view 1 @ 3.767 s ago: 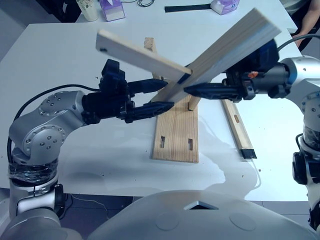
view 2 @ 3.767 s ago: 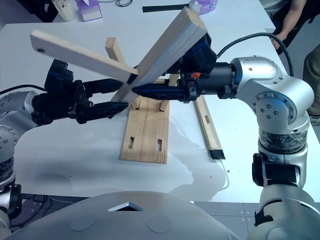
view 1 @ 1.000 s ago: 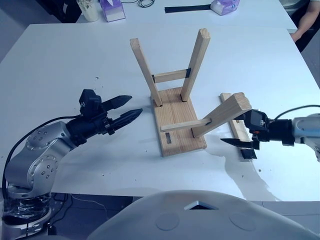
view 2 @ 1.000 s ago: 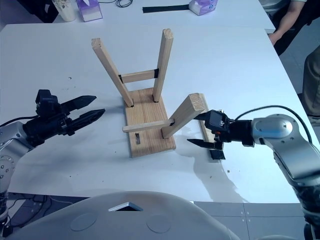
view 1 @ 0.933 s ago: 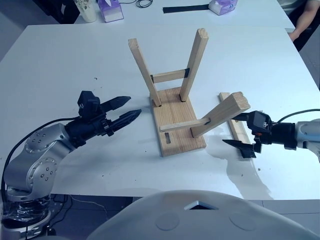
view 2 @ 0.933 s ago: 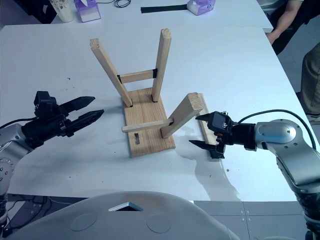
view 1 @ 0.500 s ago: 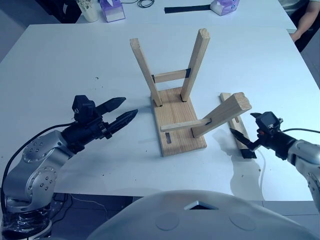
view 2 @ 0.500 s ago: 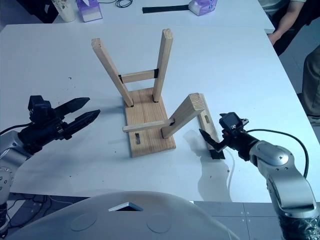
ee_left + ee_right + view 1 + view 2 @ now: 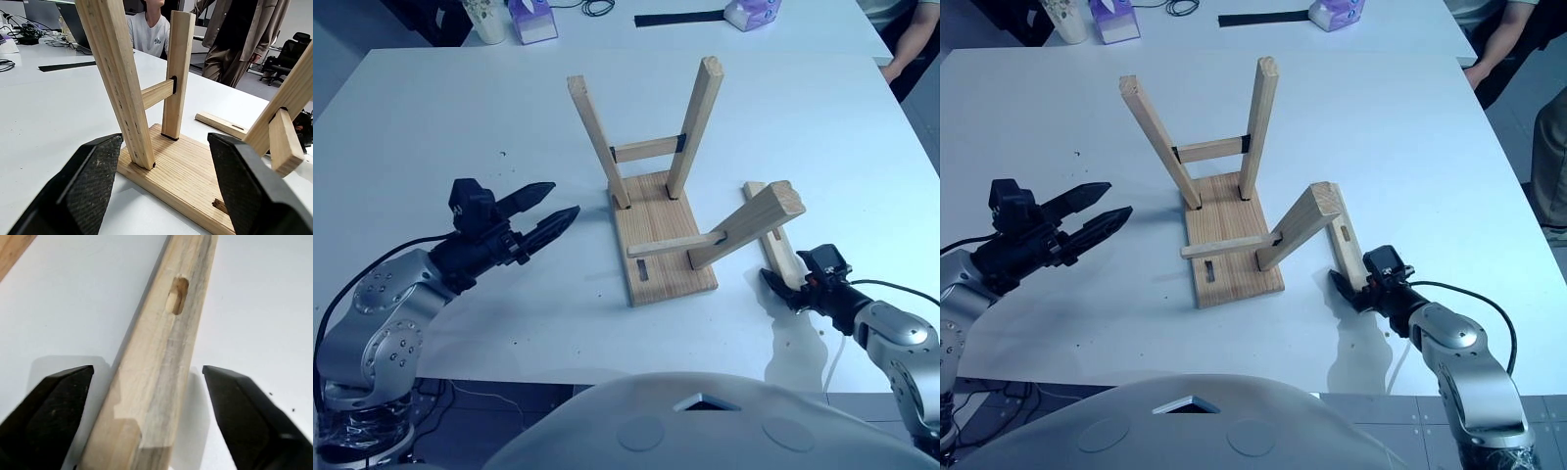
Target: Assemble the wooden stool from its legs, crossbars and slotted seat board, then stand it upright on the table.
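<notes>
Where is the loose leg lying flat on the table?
In the head views the loose leg lies on the robot's right, beside the seat board, its near end between the right gripper's open fingers.

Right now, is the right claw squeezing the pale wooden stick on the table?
No, the right claw is open, with gaps between its fingers and the pale wooden stick.

One seat board [image 9: 690, 279]. Four legs [image 9: 695, 127]: two upright, one leaning, one flat. Two crossbars [image 9: 646, 150]. Two tissue boxes [image 9: 533, 18], one cup [image 9: 487, 18].
</notes>
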Controlling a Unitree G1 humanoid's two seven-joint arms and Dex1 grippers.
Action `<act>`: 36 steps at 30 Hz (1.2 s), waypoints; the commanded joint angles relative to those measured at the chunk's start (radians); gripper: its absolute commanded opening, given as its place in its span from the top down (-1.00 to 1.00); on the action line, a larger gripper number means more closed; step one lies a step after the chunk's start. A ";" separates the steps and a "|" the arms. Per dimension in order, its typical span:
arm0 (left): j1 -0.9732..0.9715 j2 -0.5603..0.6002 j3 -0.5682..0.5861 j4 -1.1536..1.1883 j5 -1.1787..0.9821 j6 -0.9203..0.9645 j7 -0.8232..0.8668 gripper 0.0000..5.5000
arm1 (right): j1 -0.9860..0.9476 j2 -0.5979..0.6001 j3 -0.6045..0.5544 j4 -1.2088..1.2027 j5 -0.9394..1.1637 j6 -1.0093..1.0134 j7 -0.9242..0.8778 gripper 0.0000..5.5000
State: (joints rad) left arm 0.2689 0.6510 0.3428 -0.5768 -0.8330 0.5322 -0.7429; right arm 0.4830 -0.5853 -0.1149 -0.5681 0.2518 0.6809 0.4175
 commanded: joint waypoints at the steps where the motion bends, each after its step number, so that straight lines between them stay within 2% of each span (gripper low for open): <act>1: -0.033 0.006 0.012 0.016 -0.014 0.008 0.007 -0.17 | -0.035 0.019 -0.001 0.049 -0.026 0.003 -0.025 -0.22; 9: -0.062 0.000 0.009 0.034 -0.012 0.004 0.017 -0.17 | -0.089 0.036 -0.006 0.082 -0.027 -0.021 -0.014 0.23; 15: -0.097 -0.003 0.023 0.058 -0.019 0.006 0.036 -0.17 | -0.139 0.047 -0.008 0.107 -0.023 -0.043 -0.005 0.23; 20: -0.186 -0.007 0.039 0.059 -0.054 0.035 0.122 -0.17 | -0.310 0.068 -0.050 0.178 0.026 -0.073 0.010 0.23; 28: -0.381 -0.013 0.017 0.055 -0.134 0.094 0.245 -0.17 | -0.759 0.022 -0.211 0.292 0.262 -0.147 0.155 0.23; 29: -0.407 -0.016 0.010 0.061 -0.140 0.096 0.249 -0.10 | -0.812 0.016 -0.220 0.297 0.296 -0.142 0.172 0.23; 31: -0.473 -0.024 -0.017 0.087 -0.150 0.105 0.249 0.02 | -0.902 0.007 -0.230 0.287 0.395 -0.098 0.210 0.23; 36: -0.656 -0.051 -0.086 0.112 -0.254 0.151 0.203 0.03 | -1.054 -0.023 -0.169 0.238 0.622 0.027 0.355 0.23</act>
State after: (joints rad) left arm -0.3235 0.6081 0.2754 -0.4638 -1.0275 0.6557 -0.5110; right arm -0.5228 -0.5770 -0.3102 -0.3114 0.8188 0.6714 0.7161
